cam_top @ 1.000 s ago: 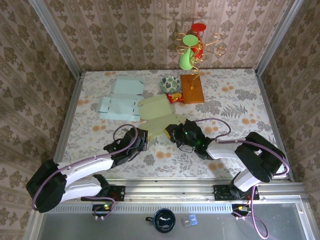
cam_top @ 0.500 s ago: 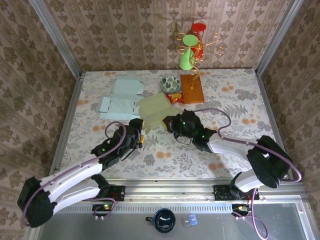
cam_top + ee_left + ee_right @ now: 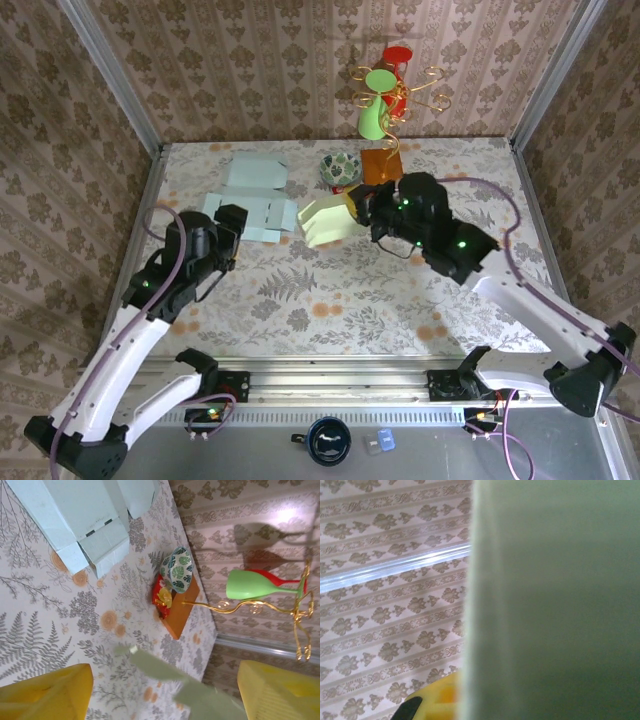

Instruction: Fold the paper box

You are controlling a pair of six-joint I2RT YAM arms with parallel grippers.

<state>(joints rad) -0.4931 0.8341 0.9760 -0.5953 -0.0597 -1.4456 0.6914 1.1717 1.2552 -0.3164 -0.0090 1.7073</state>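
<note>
Paper box (image 3: 328, 219), pale yellow-green and partly folded, is hanging in the right gripper (image 3: 358, 208) over the far middle of the floral table (image 3: 330, 300); claw is pressing together on the box's right edge; whether the box's lower edge is touching the table, I cannot tell from above. In the right wrist view the sheet is looming blurred against the lens, with a yellow finger (image 3: 437, 702) peeking out below it.

Left gripper (image 3: 230, 222) is hovering well to the left of the box, apart from it; its yellow fingers (image 3: 50, 697) are standing wide apart with nothing clamped; a blurred corner of the green sheet is showing beyond them.

Light-blue blanks (image 3: 262, 215) are lying flat at the far left of the table, just beside the left gripper; patterned bowl (image 3: 340, 168) is sitting behind the box, next to a wooden board (image 3: 385, 165); green glass (image 3: 372, 105) is hanging on a gold stand at the back wall.
</note>
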